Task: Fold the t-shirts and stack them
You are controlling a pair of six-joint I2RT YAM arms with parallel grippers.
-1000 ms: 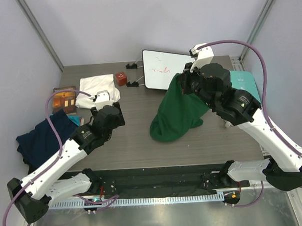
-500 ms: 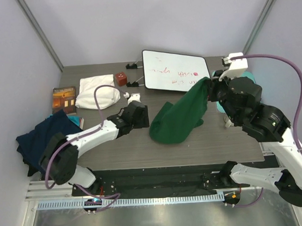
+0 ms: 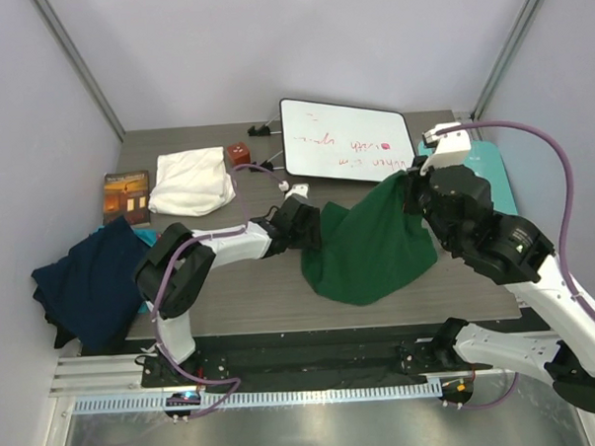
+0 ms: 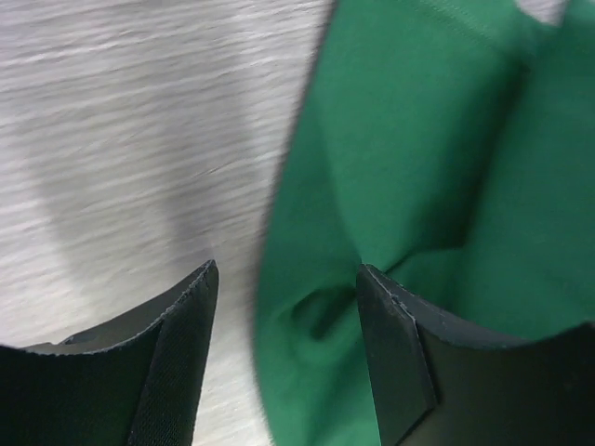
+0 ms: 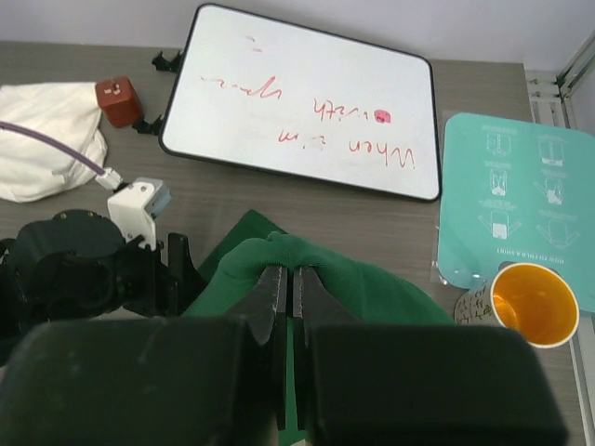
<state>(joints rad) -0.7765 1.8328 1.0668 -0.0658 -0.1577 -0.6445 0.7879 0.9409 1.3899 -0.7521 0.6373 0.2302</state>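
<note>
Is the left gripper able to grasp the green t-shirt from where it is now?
Probably yes: the left gripper is open, the edge of the green t-shirt lies between its fingers, and nothing blocks it.

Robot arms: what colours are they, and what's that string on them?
The left arm and right arm are white tubes with chunky black joints. A purple cable loops along each. The left end effector and right end effector each have two flat black fingers.

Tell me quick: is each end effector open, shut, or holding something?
Left end effector: open, straddling the edge of the green t-shirt.
Right end effector: shut on the green t-shirt.
</note>
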